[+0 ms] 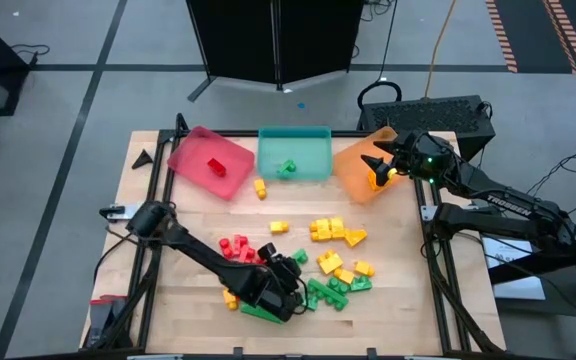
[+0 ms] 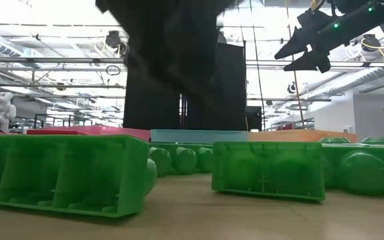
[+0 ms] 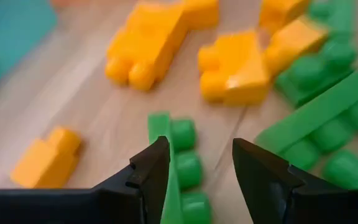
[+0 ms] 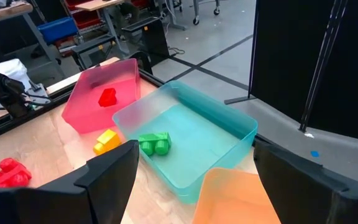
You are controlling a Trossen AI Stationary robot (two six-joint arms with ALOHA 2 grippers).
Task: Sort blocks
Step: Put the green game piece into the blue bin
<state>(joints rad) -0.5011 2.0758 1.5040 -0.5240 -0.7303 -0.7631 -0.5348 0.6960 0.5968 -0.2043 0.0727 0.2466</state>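
Note:
Red (image 1: 236, 248), yellow (image 1: 330, 230) and green (image 1: 328, 292) blocks lie scattered on the near half of the table. My left gripper (image 1: 293, 285) hangs low over the green ones, slanting down, its fingers apart. In its wrist view a green block (image 3: 188, 168) lies on the wood between the fingers (image 3: 201, 155), close to one of them. My right gripper (image 1: 373, 165) (image 4: 194, 162) waits open and holding nothing above the orange tray (image 1: 358, 175). A red block (image 1: 216, 167) lies in the red tray (image 1: 193, 150). A green one (image 1: 287, 168) lies in the teal tray (image 1: 308, 145). My left gripper has the green block's flat edge (image 3: 169, 180) right beside one finger (image 3: 148, 168), but I cannot tell whether they touch. Bare wood shows between the block's studs and the other finger (image 3: 260, 168). The block lies on the table.
The three trays stand in a row along the far edge. A lone yellow block (image 1: 260, 187) lies on the table in front of the teal tray. Yellow blocks (image 3: 148, 43) and more green ones (image 3: 328, 112) crowd the wood just beyond my left gripper. Bare wood lies at the near left.

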